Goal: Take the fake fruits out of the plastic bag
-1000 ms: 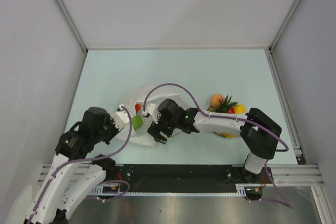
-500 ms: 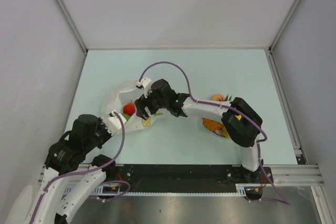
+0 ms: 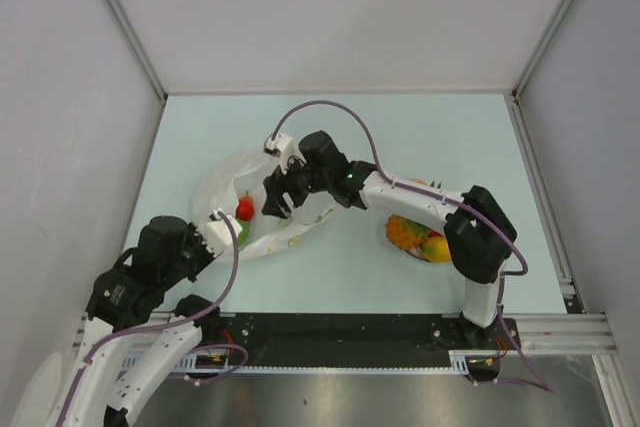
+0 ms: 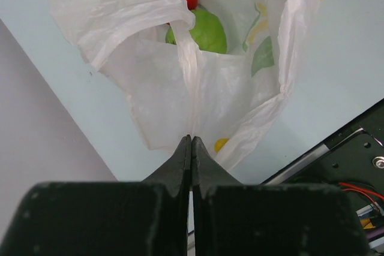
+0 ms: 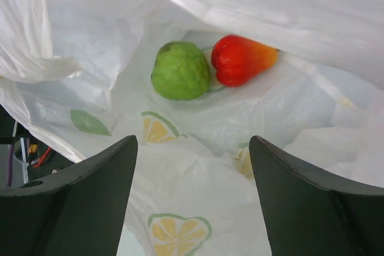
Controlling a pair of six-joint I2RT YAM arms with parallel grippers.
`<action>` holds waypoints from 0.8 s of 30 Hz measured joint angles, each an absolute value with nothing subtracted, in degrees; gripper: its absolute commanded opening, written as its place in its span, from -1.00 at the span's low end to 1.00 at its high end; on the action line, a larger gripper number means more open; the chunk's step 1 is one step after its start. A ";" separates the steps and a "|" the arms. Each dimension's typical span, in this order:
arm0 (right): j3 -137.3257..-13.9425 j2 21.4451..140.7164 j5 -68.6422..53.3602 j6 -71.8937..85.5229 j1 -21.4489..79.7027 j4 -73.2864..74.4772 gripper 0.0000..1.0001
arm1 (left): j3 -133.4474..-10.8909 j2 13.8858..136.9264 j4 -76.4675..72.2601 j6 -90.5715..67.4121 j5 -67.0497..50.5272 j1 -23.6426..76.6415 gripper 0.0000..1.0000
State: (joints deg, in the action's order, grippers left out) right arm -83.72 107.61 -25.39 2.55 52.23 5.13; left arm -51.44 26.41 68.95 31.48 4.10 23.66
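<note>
Your right claw (image 5: 192, 148) stands wide and empty at the mouth of the plastic bag (image 5: 90, 46). Both fruits inside lie straight ahead of it, past the fingertips. The green fruit (image 5: 180, 70) is a little left of the midline and the red fruit (image 5: 240, 58) just beside it on the right (they may be touching; I can't be sure). The green one is roundish. The red one lies with its long axis across the claw's view, orange tip to the right.

This arm is the nearer, since your left claw (image 4: 191, 148) is pinched tight on a strip of the bag's edge. Film overhangs the red fruit from above, so I judge the green one has more open room. The fruits already out (image 3: 413, 235) sit close together in a basket, to the right.
</note>
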 measured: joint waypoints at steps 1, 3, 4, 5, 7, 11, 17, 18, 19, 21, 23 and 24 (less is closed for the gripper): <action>-83.72 106.98 -25.39 2.85 51.72 4.80 0.57 | -51.44 26.55 68.73 31.48 4.05 23.64 -1.00; -84.18 106.74 -24.45 3.73 51.05 3.86 0.58 | -51.40 26.52 68.64 31.48 4.05 23.64 -0.99; -84.84 107.26 -23.46 4.43 50.92 3.55 0.59 | -51.31 26.30 68.64 31.48 4.08 23.64 -0.99; -85.65 108.09 -22.65 4.86 51.07 3.31 0.59 | -51.20 26.11 68.71 31.48 4.08 23.64 -0.99; -88.99 111.15 -20.82 5.58 52.18 3.46 0.59 | -50.96 25.45 68.97 31.42 4.12 23.64 -0.99; -92.49 116.92 -18.55 6.81 55.02 3.40 0.64 | -51.00 24.80 69.89 31.27 4.51 23.64 -0.99; -92.60 122.58 -17.12 9.15 58.06 3.88 0.99 | -54.92 24.86 71.37 30.87 4.60 23.16 -0.99; -92.60 122.98 -17.17 9.47 58.30 3.95 0.99 | -55.86 24.86 71.37 30.85 4.60 23.03 -0.99; -92.60 123.17 -17.19 9.67 58.43 3.88 0.99 | -56.53 24.86 71.33 30.85 4.54 22.94 -0.99; -92.75 123.48 -17.28 10.66 58.65 3.60 0.99 | -57.17 24.93 71.31 30.81 4.38 22.85 -0.99; -93.69 124.18 -17.50 11.66 58.70 2.92 0.99 | -57.19 25.10 71.35 30.48 4.27 22.83 -0.99; -94.45 124.79 -17.65 12.29 58.70 2.26 0.99 | -57.19 25.23 71.37 30.41 4.23 22.83 -0.99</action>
State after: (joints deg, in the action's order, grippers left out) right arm -94.45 124.79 -17.65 12.29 58.70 2.26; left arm -57.19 25.23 71.37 30.41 4.23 22.83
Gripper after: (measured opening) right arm 0.993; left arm 0.004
